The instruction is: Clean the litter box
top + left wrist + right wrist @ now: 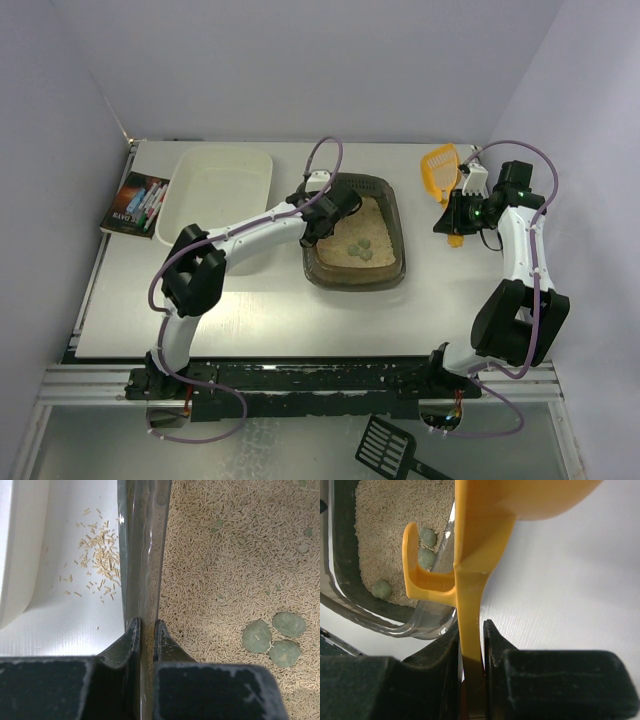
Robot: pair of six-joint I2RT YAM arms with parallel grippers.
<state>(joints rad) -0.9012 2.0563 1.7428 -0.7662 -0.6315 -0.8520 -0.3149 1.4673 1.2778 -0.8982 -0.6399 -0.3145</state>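
The litter box (pixel 395 215), a dark translucent tray of beige litter, sits mid-table with three grey-green lumps (pixel 358 249) near its front. My left gripper (pixel 318 210) is shut on its left wall; in the left wrist view the fingers straddle that wall (pixel 145 555), gripper (pixel 146 625), with the lumps (pixel 257 636) to the right. My right gripper (pixel 455 215) hangs right of the box, shut on the handle of an orange scoop (pixel 441 170). In the right wrist view the gripper (pixel 470 627) pinches the scoop handle (pixel 470 595), and the litter box (pixel 342 555) lies to the left.
A white tub (pixel 220 195) stands just left of the litter box, with loose litter pellets (pixel 100 555) scattered on the table between them. A dark booklet (pixel 137 203) lies at the far left. A black scoop (pixel 385 445) lies below the table's front rail.
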